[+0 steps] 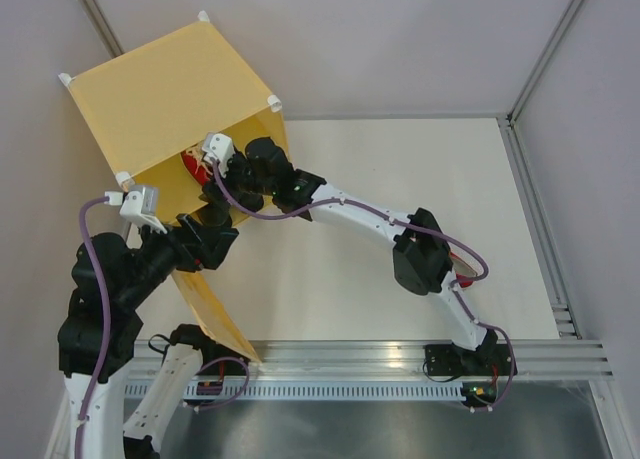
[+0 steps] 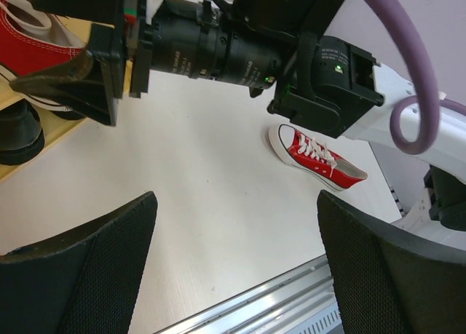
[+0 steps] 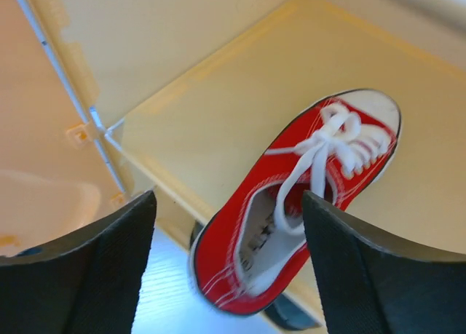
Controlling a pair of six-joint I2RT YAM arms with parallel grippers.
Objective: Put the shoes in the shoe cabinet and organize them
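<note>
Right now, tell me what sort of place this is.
Likely a robot lab test cell, not a home: a white table boxed in by plain grey panels, with an aluminium rail along its near edge.

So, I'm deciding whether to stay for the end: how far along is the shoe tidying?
Done: one red sneaker lies on the cabinet's shelf, heel over the front edge, and a pair of black shoes sits below it. In hand: nothing; the right fingers are open over that sneaker, the left fingers open and empty. Left: the other red sneaker lies on the table, and the door is open.
</note>
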